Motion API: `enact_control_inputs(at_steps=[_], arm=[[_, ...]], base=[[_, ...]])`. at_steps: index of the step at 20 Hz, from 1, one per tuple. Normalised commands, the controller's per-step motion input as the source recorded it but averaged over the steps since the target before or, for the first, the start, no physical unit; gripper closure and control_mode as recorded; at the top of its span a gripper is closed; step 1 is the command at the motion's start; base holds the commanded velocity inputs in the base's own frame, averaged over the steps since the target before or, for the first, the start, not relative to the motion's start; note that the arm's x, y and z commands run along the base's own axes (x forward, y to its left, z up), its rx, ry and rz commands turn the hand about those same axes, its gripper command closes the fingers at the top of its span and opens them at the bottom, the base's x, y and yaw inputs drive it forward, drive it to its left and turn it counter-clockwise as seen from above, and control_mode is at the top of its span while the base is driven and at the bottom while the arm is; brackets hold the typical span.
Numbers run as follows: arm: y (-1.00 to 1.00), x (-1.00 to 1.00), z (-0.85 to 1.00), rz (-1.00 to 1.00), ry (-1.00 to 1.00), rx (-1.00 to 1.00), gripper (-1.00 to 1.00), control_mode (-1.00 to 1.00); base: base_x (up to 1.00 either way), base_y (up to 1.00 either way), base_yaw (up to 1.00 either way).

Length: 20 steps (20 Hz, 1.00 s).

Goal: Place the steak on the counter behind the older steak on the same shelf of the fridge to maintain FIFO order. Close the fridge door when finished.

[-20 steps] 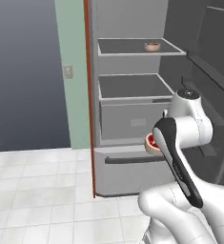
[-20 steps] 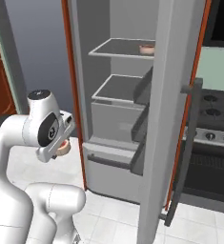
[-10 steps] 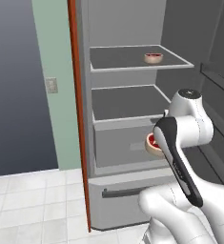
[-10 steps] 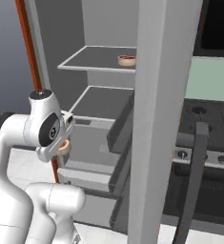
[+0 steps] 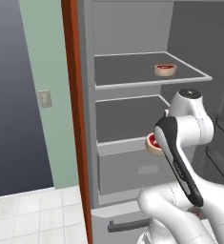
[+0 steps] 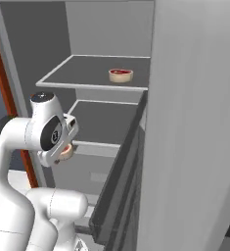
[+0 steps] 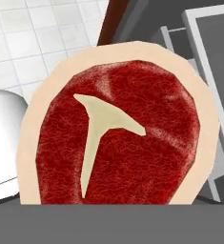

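carry step: the gripper grasps the steak low before the open fridge. next, lift toward 12 o'clock onto the shelf, setting it behind the older steak.

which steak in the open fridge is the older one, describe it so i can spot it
Look inside the open fridge at its uppermost wide shelf. The older steak lies flat there, alone, towards the right. The steak lower down is held up at the gripper, not resting on any shelf.

The steak hangs before the fridge's lower shelf; the older steak lies on the shelf above.
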Motion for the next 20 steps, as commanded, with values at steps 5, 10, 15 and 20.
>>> enact_control_inputs(at_steps=[5, 10, 15, 20], arm=[[0.0, 0.0, 0.0, 0.0, 0.0, 0.0, 1.0, 1.0], [0.0, 0.03, 0.41, 0.0, -0.19, -0.02, 1.0, -1.0], [0.02, 0.17, 1.0, 0.0, -0.51, -0.03, 1.0, -1.0], [0.13, 0.72, 0.95, 0.0, -0.2, 0.0, 1.0, -1.0]], base=[[0.58, 0.0, 0.0], [0.16, 0.0, 0.0], [0.0, 0.0, 0.0], [0.0, 0.0, 0.0]])
